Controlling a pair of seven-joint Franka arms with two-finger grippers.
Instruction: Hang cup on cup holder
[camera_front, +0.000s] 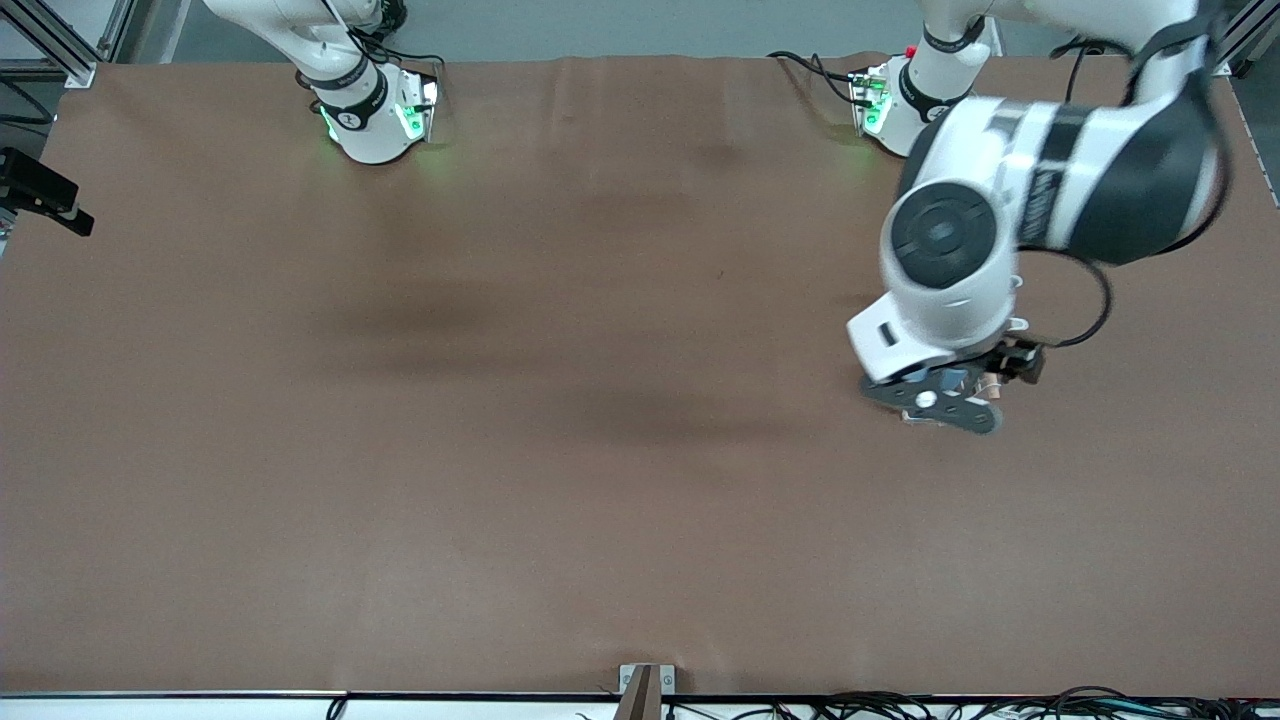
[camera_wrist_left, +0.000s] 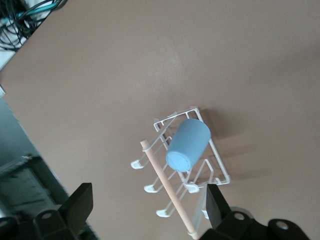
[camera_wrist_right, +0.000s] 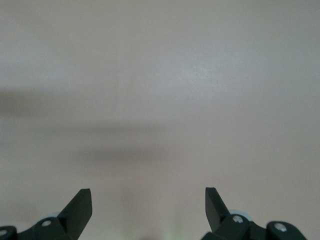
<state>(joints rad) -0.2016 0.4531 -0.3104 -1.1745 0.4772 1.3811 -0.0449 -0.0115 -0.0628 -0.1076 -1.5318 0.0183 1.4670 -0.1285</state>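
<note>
In the left wrist view the light-blue cup (camera_wrist_left: 187, 145) sits upside down and tilted on a prong of the white wire cup holder (camera_wrist_left: 218, 170), its closed base toward the camera. The light wooden rod (camera_wrist_left: 167, 187) runs along the holder's top. My left gripper (camera_wrist_left: 149, 210) is open and empty above the holder, clear of the cup. In the front view the left gripper (camera_front: 935, 400) is toward the left arm's end of the table, and its hand hides most of the holder and cup. My right gripper (camera_wrist_right: 148, 207) is open and empty over bare table; it is at the left edge of the front view.
The brown table (camera_front: 560, 420) carries nothing else in view. A metal bracket (camera_front: 645, 690) and cables (camera_front: 1000, 708) lie at its edge nearest the front camera. The black device (camera_front: 40, 190) at the right arm's end is my right gripper. The left wrist view shows a table edge with cables (camera_wrist_left: 25, 20).
</note>
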